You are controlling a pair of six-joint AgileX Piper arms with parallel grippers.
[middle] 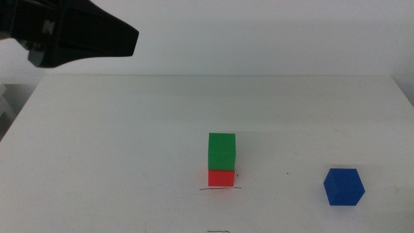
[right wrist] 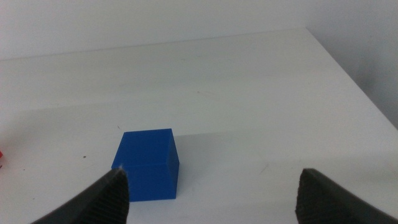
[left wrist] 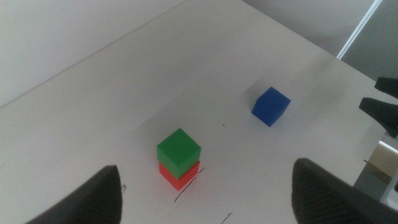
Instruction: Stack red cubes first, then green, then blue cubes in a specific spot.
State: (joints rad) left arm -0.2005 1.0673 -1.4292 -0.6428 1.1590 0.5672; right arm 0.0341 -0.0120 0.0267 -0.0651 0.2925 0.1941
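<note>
The green cube (middle: 222, 150) sits squarely on the red cube (middle: 221, 178), which stands just behind the thin black pen line (middle: 220, 189). The blue cube (middle: 343, 187) lies alone on the table to the right of the stack, turned at an angle. My left gripper (middle: 123, 39) hangs high over the table's far left, well away from the stack. In its wrist view the jaws are open, and the green cube (left wrist: 178, 149), red cube (left wrist: 177, 175) and blue cube (left wrist: 270, 106) lie below. My right gripper (right wrist: 211, 183) is open, low in front of the blue cube (right wrist: 147, 163), and out of the middle view.
The white table (middle: 129, 142) ends at its far edge before a pale wall. Its right edge (right wrist: 354, 81) runs well to the right of the blue cube. A second small pen mark (middle: 218, 230) lies at the front edge. The right arm's dark jaws (left wrist: 382, 106) show in the left wrist view.
</note>
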